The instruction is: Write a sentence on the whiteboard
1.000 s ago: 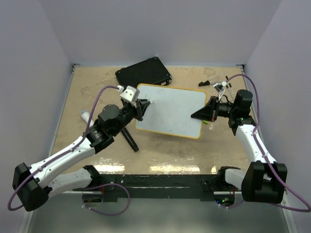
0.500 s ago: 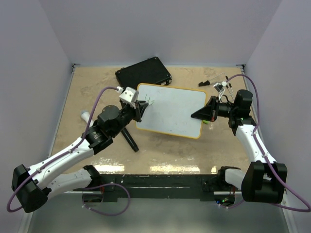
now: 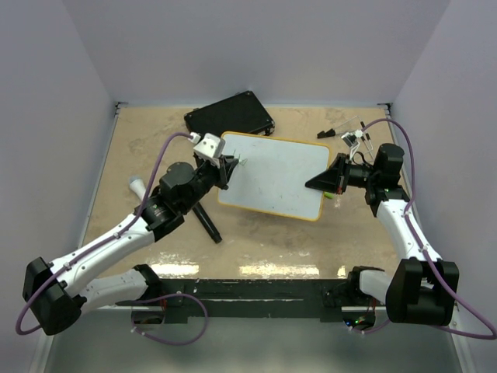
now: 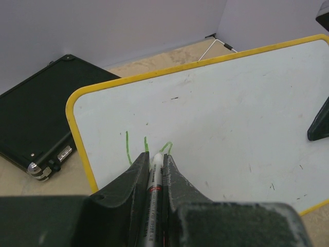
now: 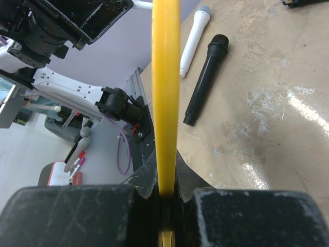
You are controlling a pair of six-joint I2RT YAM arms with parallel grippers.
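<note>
The whiteboard (image 3: 276, 177) (image 4: 221, 103), white with a yellow rim, is held up above the middle of the table. My left gripper (image 3: 231, 165) (image 4: 156, 158) is shut on a white marker (image 4: 153, 191), whose tip rests on the board near its left end. A few green strokes of the sentence (image 4: 146, 147) (image 3: 241, 162) stand just beyond the tip. My right gripper (image 3: 317, 185) (image 5: 165, 170) is shut on the board's right edge, and its yellow rim (image 5: 166, 77) runs up between the fingers.
A black case (image 3: 230, 115) (image 4: 31, 121) lies behind the board's left corner. A black cylinder (image 3: 207, 221) (image 5: 205, 77) and a white one (image 3: 136, 186) (image 5: 194, 36) lie on the table at the front left. Small black and clear items (image 3: 328, 132) sit at the back right.
My left gripper has shifted a little farther away and to the right with the marker, and the green strokes have grown. The right arm has not moved.
</note>
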